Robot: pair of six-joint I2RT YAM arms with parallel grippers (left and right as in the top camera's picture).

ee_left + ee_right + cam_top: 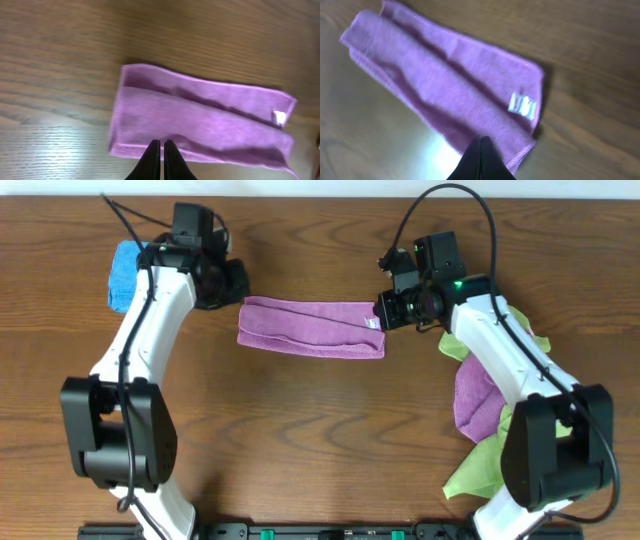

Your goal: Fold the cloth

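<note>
Though illegible, white label on cloth

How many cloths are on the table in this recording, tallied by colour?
Purple: 2 (folded purple cloth at centre, crumpled purple cloth beside the right arm)
Blue: 1 (blue cloth, partly under the left arm)
Green: 1 (green cloth, partly hidden; could be more than one)
Total: 4

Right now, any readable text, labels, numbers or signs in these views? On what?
White tag at the corner of the purple cloth: dark marks, too blurred to read.
No other word, number or sign shows in any view.
</note>
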